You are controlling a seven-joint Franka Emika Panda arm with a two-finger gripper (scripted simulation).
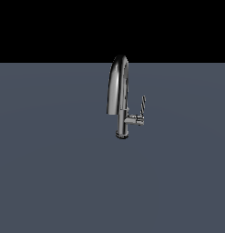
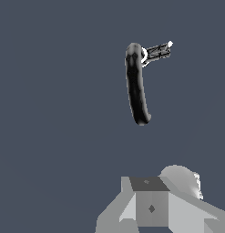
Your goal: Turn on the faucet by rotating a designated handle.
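Gripper (image 2: 152, 214) body fills the near edge of the wrist view, fingertips out of frame so jaw state can't be told; it isn't in the exterior view at all. Beyond it, well apart, faucet (image 1: 119, 98) stands alone on the grey floor (image 1: 50, 173), handle (image 1: 142, 107) on a stub at the exterior view's right of the stem, tilted near-upright. Likely risk: the lever is thin and close to the spout, so an off-line approach could clip the spout or slide off; open room all round otherwise.
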